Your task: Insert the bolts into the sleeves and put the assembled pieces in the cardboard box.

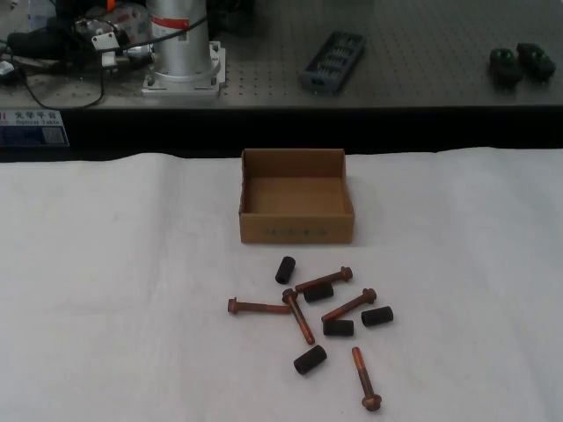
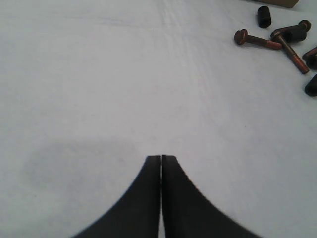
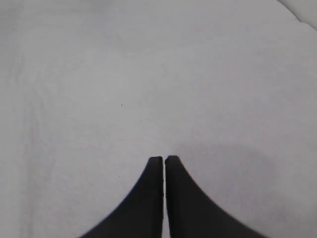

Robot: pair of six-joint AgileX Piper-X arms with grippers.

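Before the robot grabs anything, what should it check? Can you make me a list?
1. Cardboard box open and empty: ok.
2. Five bolts and five sleeves, matching numbers: ok.
3. A bolt lying free to grab: ok, the nearest bolt lies alone on the white cloth.
4. A sleeve lying free: ok, the nearest sleeve touches nothing.
5. Left jaws open for a grab: not ok, shut and empty.
6. Right jaws open for a grab: not ok, shut and empty.
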